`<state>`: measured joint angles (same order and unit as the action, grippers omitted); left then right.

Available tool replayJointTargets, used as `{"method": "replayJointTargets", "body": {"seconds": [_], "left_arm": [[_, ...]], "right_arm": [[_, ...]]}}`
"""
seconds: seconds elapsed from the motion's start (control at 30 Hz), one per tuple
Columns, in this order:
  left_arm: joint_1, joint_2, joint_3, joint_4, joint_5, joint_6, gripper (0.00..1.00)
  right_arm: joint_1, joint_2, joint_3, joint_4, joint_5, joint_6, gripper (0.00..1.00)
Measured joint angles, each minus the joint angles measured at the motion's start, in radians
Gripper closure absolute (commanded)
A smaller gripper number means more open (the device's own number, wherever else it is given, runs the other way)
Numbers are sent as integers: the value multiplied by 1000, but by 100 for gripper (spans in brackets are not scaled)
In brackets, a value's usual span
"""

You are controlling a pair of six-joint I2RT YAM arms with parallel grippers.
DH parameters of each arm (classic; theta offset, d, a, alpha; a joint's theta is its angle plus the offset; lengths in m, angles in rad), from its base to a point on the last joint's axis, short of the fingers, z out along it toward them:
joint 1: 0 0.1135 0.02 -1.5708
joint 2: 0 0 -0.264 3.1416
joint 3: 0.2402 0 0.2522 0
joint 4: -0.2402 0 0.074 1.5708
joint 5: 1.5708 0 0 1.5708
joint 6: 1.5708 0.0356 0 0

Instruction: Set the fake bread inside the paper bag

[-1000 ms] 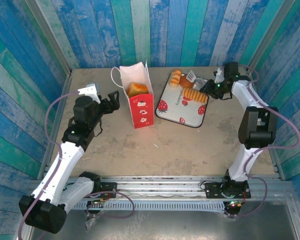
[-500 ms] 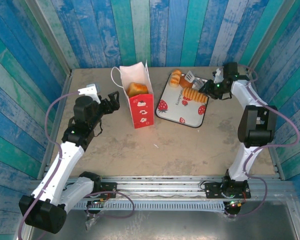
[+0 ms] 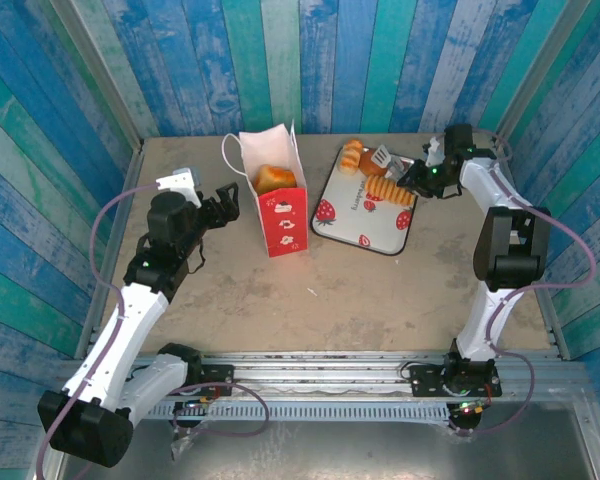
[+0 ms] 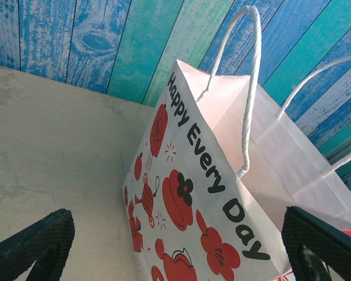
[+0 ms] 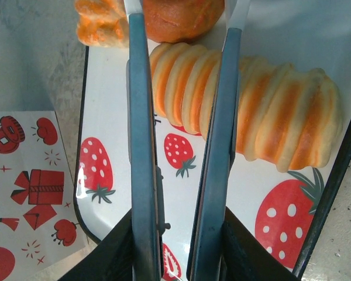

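Not much has shifted since a second ago: the right arm is leaning in a touch closer over the tray (image 3: 342, 218) and its fingers are sitting narrower than before, while the left arm is parked right where it was. The right gripper (image 3: 408, 180) is hanging over the far right part of the strawberry-print tray, and in the wrist view the right gripper (image 5: 184, 26) is holding a pair of tongs over the left end of the ridged loaf (image 5: 284, 129), one arm at the loaf's tip and the other crossing its middle. The tongs are sitting about halfway in, but whether they're actually pinching the loaf or just hovering on it can't be told. A round bun (image 5: 178, 17) and another pastry (image 5: 99, 26) are lying just past the tongs' tips on the tray's far end. The ridged loaf (image 3: 390, 190) is lying across the tray in the overhead view too. The paper bag (image 3: 280, 215) is standing upright just left of the tray with one piece of bread (image 3: 275, 180) already poking up inside it. The left gripper (image 3: 225, 205) is waiting just beside the bag's left side, spread wide and carrying nothing, with the bag's printed face (image 4: 187, 193) looming up right in front of it.
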<state>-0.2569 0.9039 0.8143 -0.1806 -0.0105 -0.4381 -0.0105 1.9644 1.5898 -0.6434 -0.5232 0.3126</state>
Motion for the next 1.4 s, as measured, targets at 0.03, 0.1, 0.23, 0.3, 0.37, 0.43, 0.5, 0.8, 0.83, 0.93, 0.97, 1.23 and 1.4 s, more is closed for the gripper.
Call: {"method": "replayJointTargets", "body": {"seconds": [0.03, 0.1, 0.23, 0.3, 0.37, 0.43, 0.5, 0.8, 0.83, 0.93, 0.97, 1.23, 1.4], "left_arm": [[0, 0, 0, 0, 0, 0, 5], [0, 0, 0, 0, 0, 0, 5], [0, 0, 0, 0, 0, 0, 5], [0, 0, 0, 0, 0, 0, 5], [0, 0, 0, 0, 0, 0, 5], [0, 0, 0, 0, 0, 0, 5], [0, 0, 0, 0, 0, 0, 5], [0, 0, 2, -8, -4, 0, 5], [0, -1, 2, -8, -5, 0, 5], [0, -2, 4, -13, -9, -1, 5], [0, -3, 5, -15, -9, -2, 5], [0, -5, 30, -19, 9, -25, 4], [1, -5, 55, -15, 48, -67, 2]], "right_arm": [[0, 0, 0, 0, 0, 0, 74], [1, 0, 0, 0, 3, 0, 77], [1, -2, 0, 1, 6, 1, 83], [1, -6, -2, 2, 8, 2, 88], [1, -12, -6, 6, 11, 5, 93], [1, -22, -18, 15, 12, 13, 97], [1, -33, -33, 23, 14, 20, 99], [-4, -106, -105, 64, 19, 54, 99], [-5, -120, -117, 72, 22, 58, 99], [-10, -163, -148, 91, 31, 72, 99], [-11, -180, -159, 98, 34, 77, 100], [-16, -314, -185, 133, 53, 106, 99], [-17, -463, -214, 135, 51, 129, 99]]}}
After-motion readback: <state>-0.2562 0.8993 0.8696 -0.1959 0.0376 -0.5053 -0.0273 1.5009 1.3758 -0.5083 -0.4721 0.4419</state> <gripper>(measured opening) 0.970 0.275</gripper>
